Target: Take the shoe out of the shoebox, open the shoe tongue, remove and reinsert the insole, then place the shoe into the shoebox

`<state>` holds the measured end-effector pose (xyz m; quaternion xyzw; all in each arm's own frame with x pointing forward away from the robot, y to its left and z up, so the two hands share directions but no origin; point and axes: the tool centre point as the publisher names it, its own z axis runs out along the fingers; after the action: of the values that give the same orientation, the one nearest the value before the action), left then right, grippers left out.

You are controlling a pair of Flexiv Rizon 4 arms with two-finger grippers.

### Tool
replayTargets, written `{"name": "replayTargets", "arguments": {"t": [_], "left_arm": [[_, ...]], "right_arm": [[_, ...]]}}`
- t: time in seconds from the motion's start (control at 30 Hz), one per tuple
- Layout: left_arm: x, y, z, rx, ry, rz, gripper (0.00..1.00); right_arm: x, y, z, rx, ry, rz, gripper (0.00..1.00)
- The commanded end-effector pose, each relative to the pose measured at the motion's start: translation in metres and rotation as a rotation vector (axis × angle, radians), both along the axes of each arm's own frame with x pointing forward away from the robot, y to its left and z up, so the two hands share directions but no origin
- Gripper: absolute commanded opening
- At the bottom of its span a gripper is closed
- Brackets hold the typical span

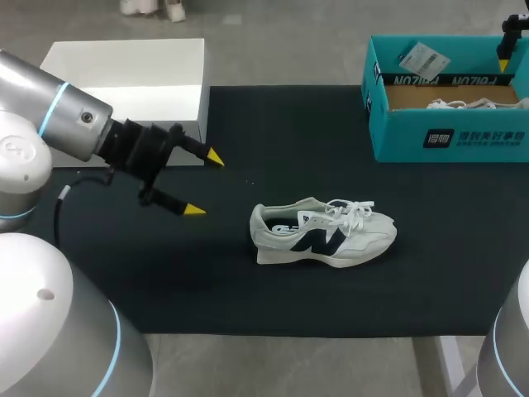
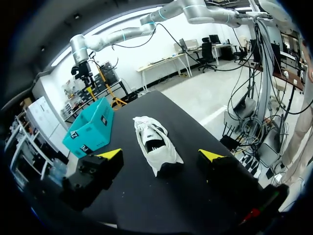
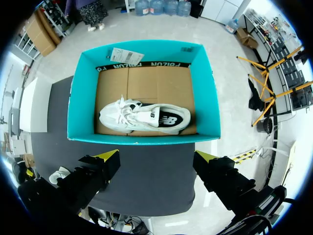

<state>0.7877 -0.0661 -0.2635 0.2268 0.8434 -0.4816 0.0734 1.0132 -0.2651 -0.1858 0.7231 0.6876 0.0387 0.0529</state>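
From above, the white shoe [image 1: 322, 234] rests on the black mat [image 1: 248, 132], well apart from the teal shoebox [image 1: 446, 136]. The left wrist view shows it ahead of the left gripper [image 2: 160, 154], whose fingers are spread and touch nothing. In the right wrist view the right gripper [image 3: 156, 156], fingers apart, hangs above the shoebox, which holds a second shoe [image 3: 142, 116].

Our right tool [image 3: 156, 155] with fingers spread wide, teal shoebox [image 3: 146, 139] just ahead on the black counter [image 3: 146, 174], white shoe [image 3: 142, 116] upright inside.

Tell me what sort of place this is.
Probably a robotics test bench: the left gripper and right gripper hang over a black-matted table with a sneaker and a teal shoebox.
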Motion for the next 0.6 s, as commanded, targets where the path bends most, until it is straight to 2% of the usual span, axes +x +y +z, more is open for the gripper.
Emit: {"name": "replayTargets", "arguments": {"t": [0.03,0.1,0.17,0.33,0.53,0.6], "left_arm": [[-0.003,0.0,-0.001,-0.008,-0.011,0.018,1.0],[-0.003,0.0,-0.001,-0.008,-0.011,0.018,1.0],[-0.006,-0.006,-0.008,0.049,0.022,0.091,1.0],[-0.006,-0.009,-0.022,0.107,0.106,0.277,1.0],[-0.006,-0.004,-0.038,0.116,0.154,0.294,1.0],[-0.003,-0.002,-0.047,0.118,0.215,0.314,1.0]], "right_arm": [[0.0,0.0,0.0,0.001,-0.002,0.0,1.0],[0.0,0.0,0.0,0.001,-0.002,0.0,1.0],[0.0,0.0,0.0,0.001,-0.002,0.0,1.0],[0.0,0.0,0.0,0.001,-0.002,0.0,1.0],[0.0,0.0,0.0,0.001,-0.002,0.0,1.0],[0.0,0.0,0.0,0.001,-0.002,0.0,1.0]]}}
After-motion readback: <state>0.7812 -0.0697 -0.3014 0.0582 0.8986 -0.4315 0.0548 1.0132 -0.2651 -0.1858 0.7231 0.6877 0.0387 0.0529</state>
